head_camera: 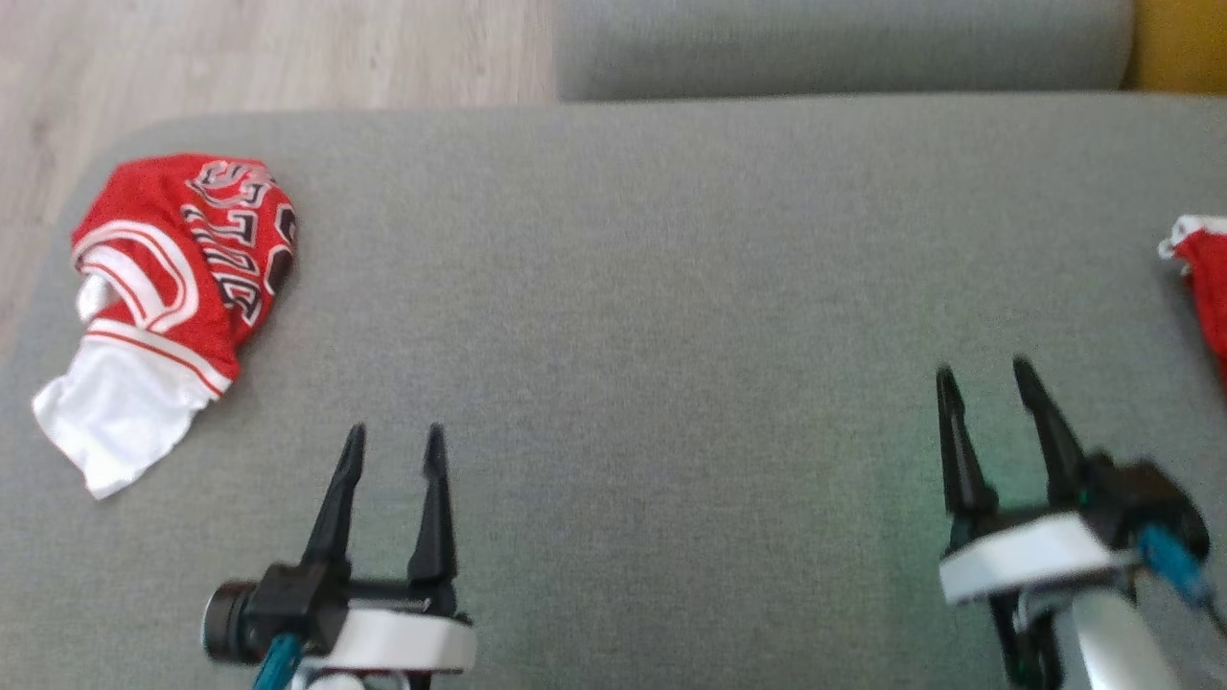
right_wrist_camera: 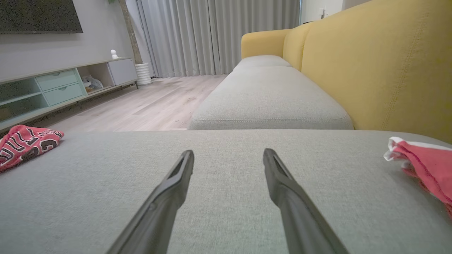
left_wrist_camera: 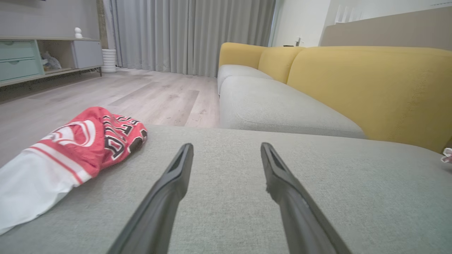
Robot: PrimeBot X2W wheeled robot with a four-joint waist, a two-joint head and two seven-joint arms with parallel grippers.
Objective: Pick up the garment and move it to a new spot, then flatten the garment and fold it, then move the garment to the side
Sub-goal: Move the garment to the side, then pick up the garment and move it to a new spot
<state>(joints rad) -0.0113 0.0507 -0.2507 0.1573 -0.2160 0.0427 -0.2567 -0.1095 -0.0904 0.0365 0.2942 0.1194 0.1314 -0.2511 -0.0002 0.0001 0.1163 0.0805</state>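
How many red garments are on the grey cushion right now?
2. One red and white jersey lies far left on the cushion; another red garment sits at the right edge, partly cut off by the frame.

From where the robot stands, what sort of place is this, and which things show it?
Most likely a home living room: a yellow-backed sofa, a dark screen on the wall above a low cabinet with drawers, and floor-length curtains.

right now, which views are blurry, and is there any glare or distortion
Head view: soft all over, lettering on the red jersey smeared, the right gripper blurred. Left wrist view: sharper, sofa cushion weave readable, even light, no glare; the fingers near the lens go soft. Right wrist view: likewise crisp, wide-angle stretch at the edges, no glare.
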